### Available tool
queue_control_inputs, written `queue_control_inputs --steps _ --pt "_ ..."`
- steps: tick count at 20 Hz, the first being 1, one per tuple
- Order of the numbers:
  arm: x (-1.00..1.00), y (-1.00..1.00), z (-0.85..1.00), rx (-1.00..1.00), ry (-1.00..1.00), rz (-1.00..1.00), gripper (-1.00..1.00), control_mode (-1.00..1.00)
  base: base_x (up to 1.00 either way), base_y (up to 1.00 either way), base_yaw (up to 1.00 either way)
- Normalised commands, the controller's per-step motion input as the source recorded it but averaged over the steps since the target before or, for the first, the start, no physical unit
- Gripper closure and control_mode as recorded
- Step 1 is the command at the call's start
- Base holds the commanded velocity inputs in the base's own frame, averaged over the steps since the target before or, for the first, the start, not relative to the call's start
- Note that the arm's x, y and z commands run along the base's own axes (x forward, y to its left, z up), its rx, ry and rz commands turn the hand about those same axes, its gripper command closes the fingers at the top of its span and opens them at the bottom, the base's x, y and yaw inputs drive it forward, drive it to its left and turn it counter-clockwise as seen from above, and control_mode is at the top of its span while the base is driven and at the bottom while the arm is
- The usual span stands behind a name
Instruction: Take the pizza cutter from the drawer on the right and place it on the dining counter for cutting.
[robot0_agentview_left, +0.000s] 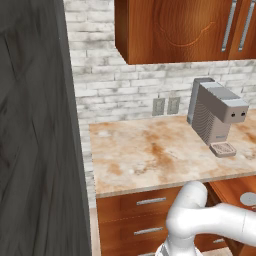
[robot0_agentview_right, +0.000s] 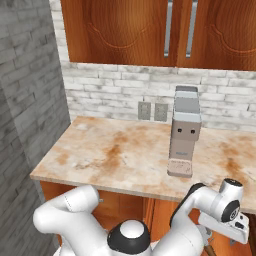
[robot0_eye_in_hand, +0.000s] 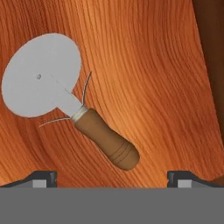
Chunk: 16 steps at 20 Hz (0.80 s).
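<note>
The worktop (robot0_agentview_left: 150, 150) carried a grey coffee machine (robot0_agentview_left: 215, 116). Below and right of that machine the drawer (robot0_eye_in_hand: 144, 65) stood pulled out, with the arm reaching down into it. On the drawer's bare wooden floor lay the pizza cutter (robot0_eye_in_hand: 65, 100) — flat, just ahead of the gripper (robot0_eye_in_hand: 112, 177) and off toward its left finger. Its long axis ran diagonally, wheel away, handle end nearest. The gripper's fingers stood wide apart, holding nothing — a slight turn would probably be needed to span the handle.
</note>
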Motion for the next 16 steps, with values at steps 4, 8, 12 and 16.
queue_control_inputs --steps 4,8,12,16 --pt "-0.04 0.05 -0.35 0.0 0.0 0.11 -1.0 -1.0 0.0 0.0 0.0" --pt "0.0 0.05 -0.21 0.0 0.01 0.09 -1.0 -1.0 0.0 0.0 0.0" --pt "0.0 0.0 -0.23 0.01 0.01 0.09 -1.0 -1.0 0.0 0.0 0.0" --pt "0.0 0.0 -0.21 0.01 0.0 0.09 -1.0 -1.0 0.0 0.0 0.0"
